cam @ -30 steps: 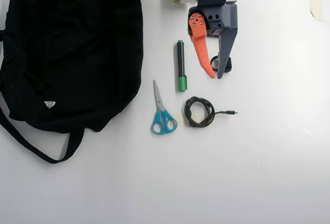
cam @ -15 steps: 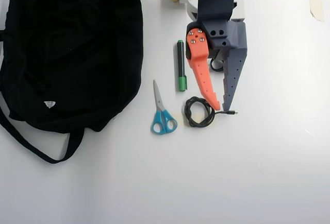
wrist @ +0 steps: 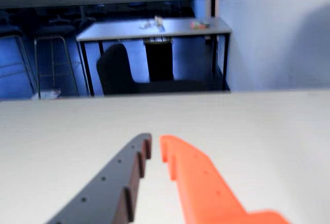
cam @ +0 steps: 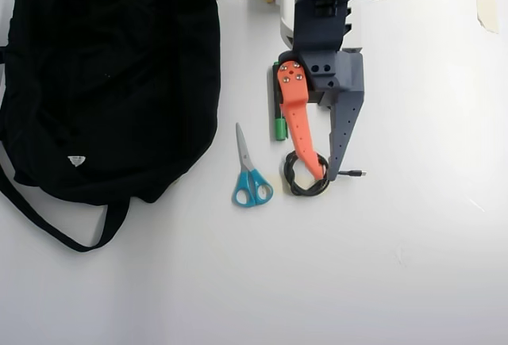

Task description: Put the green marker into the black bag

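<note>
In the overhead view the green marker (cam: 280, 123) lies on the white table just left of my arm, green end toward the bottom, its upper part hidden by the arm. The black bag (cam: 103, 75) lies at the far left, strap trailing below it. My gripper (cam: 325, 176) points down the picture, orange finger (cam: 298, 127) left and grey finger (cam: 345, 127) right, tips nearly together with nothing between them, above a coiled black cable (cam: 292, 177). In the wrist view the gripper (wrist: 154, 141) hovers over bare tabletop; marker and bag are out of view there.
Blue-handled scissors (cam: 250, 177) lie between bag and marker. A tape piece (cam: 486, 5) sticks at the top right of the table. The wrist view shows the table's far edge (wrist: 165, 94), with another table (wrist: 154, 28) and a chair (wrist: 116, 69) beyond.
</note>
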`<action>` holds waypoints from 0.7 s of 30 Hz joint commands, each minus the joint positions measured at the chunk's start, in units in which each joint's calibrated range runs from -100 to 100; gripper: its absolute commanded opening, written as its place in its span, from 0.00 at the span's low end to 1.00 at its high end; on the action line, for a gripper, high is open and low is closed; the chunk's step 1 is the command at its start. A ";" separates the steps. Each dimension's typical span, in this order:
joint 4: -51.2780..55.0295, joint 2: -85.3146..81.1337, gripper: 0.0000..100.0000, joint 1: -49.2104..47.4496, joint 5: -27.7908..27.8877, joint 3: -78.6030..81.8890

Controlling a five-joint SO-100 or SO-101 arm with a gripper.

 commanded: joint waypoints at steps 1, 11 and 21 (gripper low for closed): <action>8.59 -3.44 0.03 -0.18 -0.21 -1.04; 47.61 -14.15 0.03 -0.63 -0.26 -1.22; 68.97 -13.82 0.02 -3.54 -0.26 -0.24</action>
